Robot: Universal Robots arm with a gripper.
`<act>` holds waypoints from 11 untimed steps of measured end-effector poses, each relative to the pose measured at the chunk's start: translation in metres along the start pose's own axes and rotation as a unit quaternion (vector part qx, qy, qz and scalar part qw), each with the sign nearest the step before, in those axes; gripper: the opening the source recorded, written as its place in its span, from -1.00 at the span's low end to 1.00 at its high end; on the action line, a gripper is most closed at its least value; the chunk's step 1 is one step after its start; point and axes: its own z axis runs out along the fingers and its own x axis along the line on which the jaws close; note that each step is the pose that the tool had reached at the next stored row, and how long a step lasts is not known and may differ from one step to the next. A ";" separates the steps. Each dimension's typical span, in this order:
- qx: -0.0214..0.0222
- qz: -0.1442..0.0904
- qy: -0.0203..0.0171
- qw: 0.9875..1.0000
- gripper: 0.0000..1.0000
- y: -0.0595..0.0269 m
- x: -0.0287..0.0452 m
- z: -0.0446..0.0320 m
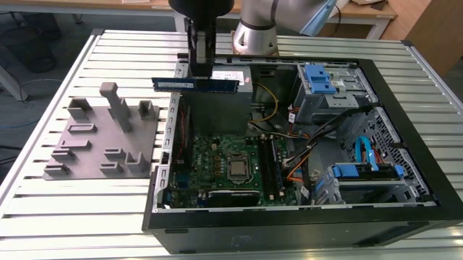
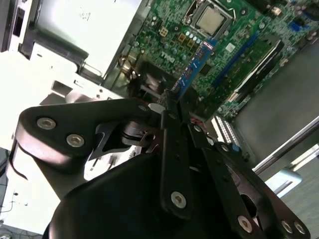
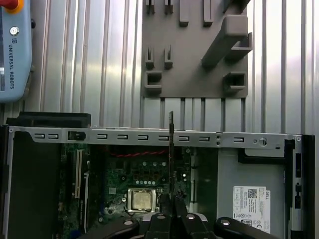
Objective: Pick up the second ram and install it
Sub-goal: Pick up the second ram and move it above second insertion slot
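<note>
**Memory stick held in the air above the case rim**

The black two-finger gripper is clamped on the second ram, a thin, flat, dark blue-green memory stick with black chips and a pale label. The fingers pinch the stick near the middle of its upper long edge, so it hangs directly below them with its long edge level and its flat faces upright.

The stick is raised well clear of the open black computer case and touches nothing but the fingers. In the exterior view it hovers over the case's far corner on the exterior view's left, crossing above the side wall.

In the first wrist view the stick is seen edge-on. It runs out from the gripper over the green motherboard inside the case and across the case's perforated metal rim.

In the second wrist view the stick juts from the gripper above the motherboard's square silver socket and long black slot rails.
</note>
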 end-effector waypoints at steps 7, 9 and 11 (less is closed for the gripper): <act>-0.002 0.000 0.000 1.000 -0.73 -0.0199 0.0004 -0.0008; -0.003 0.000 0.000 1.000 -0.73 -0.0260 0.0005 -0.0010; -0.004 0.000 0.000 1.000 -0.73 -0.0317 0.0006 -0.0013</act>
